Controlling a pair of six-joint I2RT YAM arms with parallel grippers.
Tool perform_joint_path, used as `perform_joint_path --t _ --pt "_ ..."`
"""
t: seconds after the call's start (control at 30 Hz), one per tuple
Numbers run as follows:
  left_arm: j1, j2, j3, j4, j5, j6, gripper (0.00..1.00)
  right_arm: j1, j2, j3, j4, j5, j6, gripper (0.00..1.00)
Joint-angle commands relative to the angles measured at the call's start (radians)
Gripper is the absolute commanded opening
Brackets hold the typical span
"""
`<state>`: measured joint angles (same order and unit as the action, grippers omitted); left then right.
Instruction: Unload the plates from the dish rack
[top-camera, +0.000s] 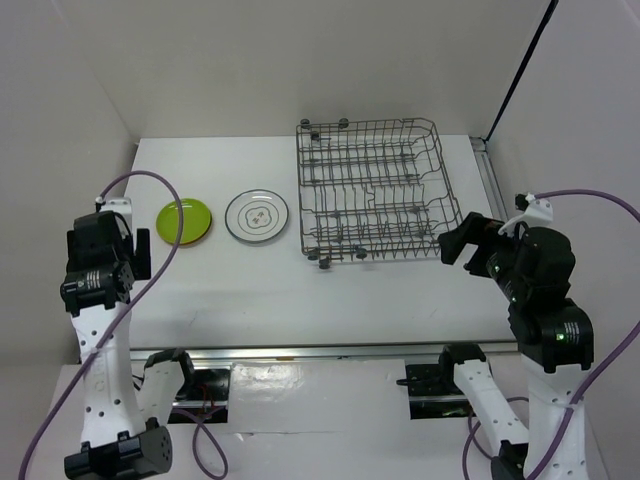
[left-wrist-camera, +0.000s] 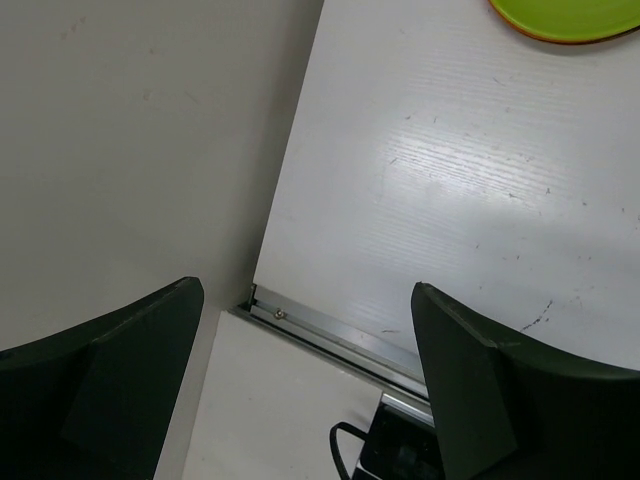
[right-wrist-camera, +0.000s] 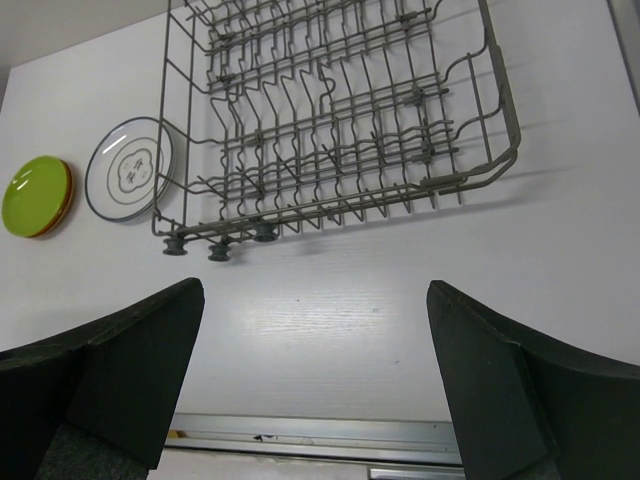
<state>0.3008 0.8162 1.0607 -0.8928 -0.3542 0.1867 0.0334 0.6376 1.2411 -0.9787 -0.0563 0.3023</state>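
Observation:
The grey wire dish rack (top-camera: 375, 190) stands at the back middle-right of the table, with no plates showing in it; it also shows in the right wrist view (right-wrist-camera: 340, 120). A lime green plate (top-camera: 184, 219) lies on an orange plate to its left, seen too in the left wrist view (left-wrist-camera: 570, 17) and the right wrist view (right-wrist-camera: 33, 194). A white plate with grey line drawing (top-camera: 257, 216) lies between them and the rack, and shows in the right wrist view (right-wrist-camera: 128, 169). The other plates are out of view. My left gripper (top-camera: 140, 255) and right gripper (top-camera: 452, 243) are open and empty.
White walls close in the table on the left, back and right. A metal rail (top-camera: 330, 352) runs along the near edge, also in the left wrist view (left-wrist-camera: 330, 340) and right wrist view (right-wrist-camera: 300, 432). Purple cables loop from both arms.

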Motion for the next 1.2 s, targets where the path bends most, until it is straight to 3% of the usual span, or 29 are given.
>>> perform_joint_path --t 0.0,0.2,1.17 --pt "0.006 -0.034 -0.007 -0.034 -0.029 0.005 1.0 0.029 -0.018 -0.019 0.035 0.021 0.021 1.0" --pt "0.006 -0.046 -0.007 -0.069 -0.009 -0.024 1.0 0.086 0.005 -0.029 0.025 0.148 0.103 1.0" --pt "0.006 -0.028 0.027 -0.091 0.04 -0.098 1.0 0.191 0.003 -0.057 0.043 0.268 0.169 1.0"
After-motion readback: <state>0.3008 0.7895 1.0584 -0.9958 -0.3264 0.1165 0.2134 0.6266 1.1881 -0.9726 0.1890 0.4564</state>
